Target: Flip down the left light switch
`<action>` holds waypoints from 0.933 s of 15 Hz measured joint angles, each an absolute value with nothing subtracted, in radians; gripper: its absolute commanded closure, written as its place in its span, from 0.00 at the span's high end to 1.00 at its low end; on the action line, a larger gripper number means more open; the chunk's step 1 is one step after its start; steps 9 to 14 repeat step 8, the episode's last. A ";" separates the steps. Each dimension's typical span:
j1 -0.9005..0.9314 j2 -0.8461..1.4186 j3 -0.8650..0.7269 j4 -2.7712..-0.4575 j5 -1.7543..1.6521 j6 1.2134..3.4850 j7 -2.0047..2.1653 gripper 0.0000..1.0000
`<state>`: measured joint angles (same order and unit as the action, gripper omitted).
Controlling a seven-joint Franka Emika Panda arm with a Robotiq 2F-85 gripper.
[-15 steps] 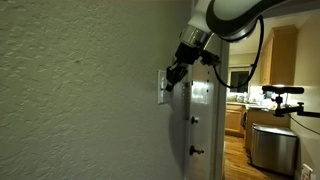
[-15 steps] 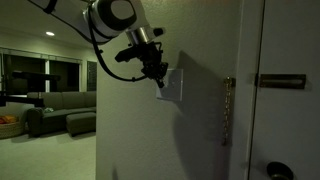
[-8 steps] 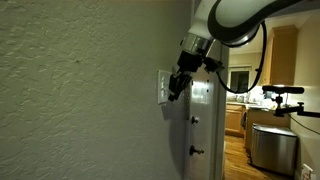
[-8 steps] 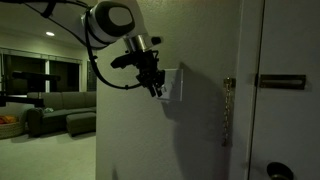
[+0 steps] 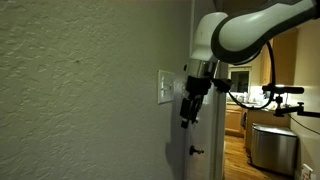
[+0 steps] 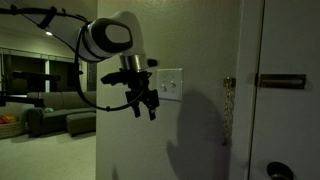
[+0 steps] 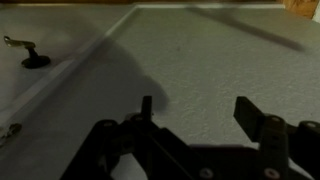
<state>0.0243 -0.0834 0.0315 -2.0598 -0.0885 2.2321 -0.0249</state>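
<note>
The white wall plate [image 6: 171, 85] with the left light switch sits on the textured wall; it shows edge-on in an exterior view [image 5: 164, 87]. Its toggles are too small and dim to read their position. My black gripper [image 6: 143, 108] hangs below and off the plate, apart from it, also seen in an exterior view [image 5: 186, 110]. In the wrist view the gripper [image 7: 198, 112] is open, two dark fingers [image 7: 250, 115] spread wide with only bare wall between them. The plate is outside the wrist view.
A white door [image 6: 285, 120] with a chain [image 6: 227, 105] and a knob [image 6: 280, 172] stands beside the plate. A tall white panel with dark knobs [image 5: 200, 130] is behind the arm. A metal bin [image 5: 272, 147] and a sofa [image 6: 60, 110] lie farther off.
The gripper was shut at the wall plate; it has pulled down and away from the plate and opened its fingers.
</note>
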 measured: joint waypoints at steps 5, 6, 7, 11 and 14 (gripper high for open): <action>0.022 -0.090 0.027 -2.110 -0.088 2.188 -0.019 1.00; 0.022 -0.093 0.027 -2.118 -0.088 2.180 -0.017 1.00; 0.022 -0.097 0.027 -2.124 -0.088 2.173 -0.015 1.00; 0.022 -0.099 0.026 -2.128 -0.088 2.168 -0.012 1.00; 0.022 -0.099 0.026 -2.128 -0.088 2.168 -0.012 1.00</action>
